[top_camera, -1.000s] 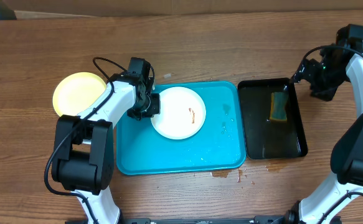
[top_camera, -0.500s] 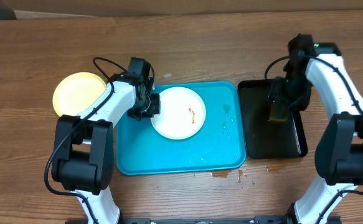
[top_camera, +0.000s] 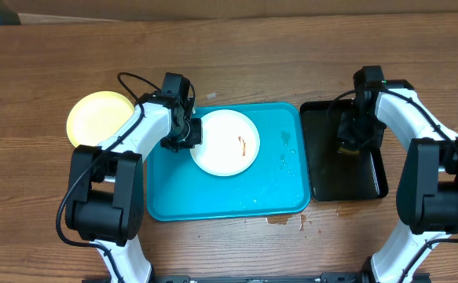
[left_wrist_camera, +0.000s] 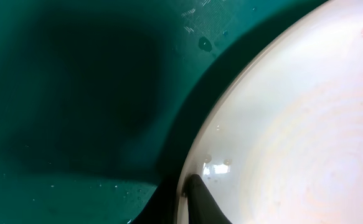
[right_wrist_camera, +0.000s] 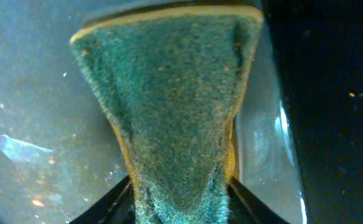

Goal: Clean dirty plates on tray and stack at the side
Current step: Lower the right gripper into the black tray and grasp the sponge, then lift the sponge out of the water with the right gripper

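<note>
Turquoise plastic takes up the middle of the tabletop (top_camera: 236, 63). It is the turquoise tray (top_camera: 276, 189), raised rim all round, its floor wet with scattered droplets. Around its middle, toward the back, a white plate (top_camera: 222, 134) lies flat, with a small brown smear (top_camera: 243, 146) a little right of its centre.

The left fingers (left_wrist_camera: 200, 200) are at that plate's left edge, pressed together on the rim. From the wrist camera I can see one dark fingertip lying over the top of the rim, but I cannot make out the other one beneath it. Nor can I tell whether that edge is lifted off the tray floor at all.

Off the tray, on the bare wood to its left, lies a pale yellow plate (top_camera: 95, 118), apart from both the tray and the white plate. The left arm (top_camera: 134, 134) passes just to its right.

Close beside the turquoise tray on its right sits a narrower glossy black tray (top_camera: 370, 185). The right fingers (right_wrist_camera: 256, 208) are down in its upper half, pinching a sponge (right_wrist_camera: 169, 106). Its green scouring face is turned to the wrist camera and a yellow layer shows along the edges. The sponge is squeezed narrow where the fingers bite it and flares wide at its free end.

A few brown wet spots (top_camera: 287, 220) mark the wood by the turquoise tray's front edge.
</note>
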You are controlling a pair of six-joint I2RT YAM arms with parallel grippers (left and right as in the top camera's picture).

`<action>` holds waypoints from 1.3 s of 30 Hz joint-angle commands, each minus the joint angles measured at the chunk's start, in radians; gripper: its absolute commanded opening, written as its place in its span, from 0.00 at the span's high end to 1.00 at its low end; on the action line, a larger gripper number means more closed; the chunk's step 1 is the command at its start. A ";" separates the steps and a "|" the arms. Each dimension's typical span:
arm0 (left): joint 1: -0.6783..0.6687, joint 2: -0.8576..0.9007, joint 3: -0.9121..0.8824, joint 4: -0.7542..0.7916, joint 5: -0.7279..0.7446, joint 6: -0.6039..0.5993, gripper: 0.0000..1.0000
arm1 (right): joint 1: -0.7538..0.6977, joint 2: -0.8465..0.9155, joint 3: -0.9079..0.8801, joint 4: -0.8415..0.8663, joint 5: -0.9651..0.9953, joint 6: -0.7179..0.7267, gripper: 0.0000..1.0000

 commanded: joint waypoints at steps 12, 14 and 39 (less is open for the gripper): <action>-0.002 0.034 -0.033 0.004 -0.051 -0.006 0.90 | 0.003 -0.028 -0.008 0.048 -0.005 0.004 0.00; -0.002 0.034 -0.033 0.003 -0.051 -0.006 0.90 | 0.002 -0.028 -0.008 0.101 -0.005 0.004 0.00; -0.002 0.034 -0.033 0.007 -0.051 -0.006 0.84 | 0.005 -0.027 -0.028 0.230 -0.006 0.004 0.74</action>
